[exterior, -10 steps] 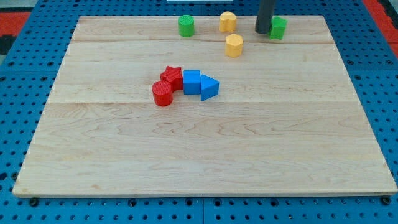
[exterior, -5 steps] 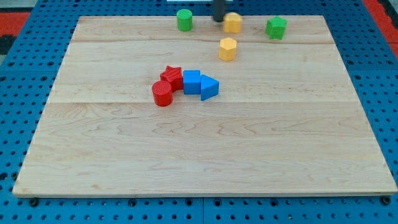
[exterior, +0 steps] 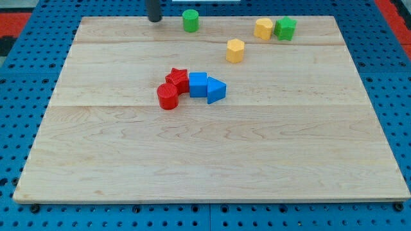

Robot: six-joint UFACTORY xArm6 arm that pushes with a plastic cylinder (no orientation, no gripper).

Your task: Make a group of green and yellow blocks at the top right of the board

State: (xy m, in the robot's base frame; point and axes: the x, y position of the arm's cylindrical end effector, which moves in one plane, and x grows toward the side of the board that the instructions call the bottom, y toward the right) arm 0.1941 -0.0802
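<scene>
A green cylinder (exterior: 191, 20) stands at the board's top edge, left of centre. A yellow block (exterior: 263, 28) touches a green block (exterior: 285, 29) at the top right. A yellow hexagonal block (exterior: 236, 50) sits below and left of that pair. My tip (exterior: 154, 19) is at the top edge, a short way to the left of the green cylinder and apart from it.
A red star block (exterior: 178, 79), a red cylinder (exterior: 167, 97), a blue cube (exterior: 198, 84) and a blue triangular block (exterior: 216, 90) cluster left of the board's (exterior: 212, 160) middle. Blue pegboard surrounds the board.
The tip moved left along the top edge, from beside the right green block to left of the green cylinder. The upper yellow block now sits against the right green block; the hexagonal yellow shifted slightly left.
</scene>
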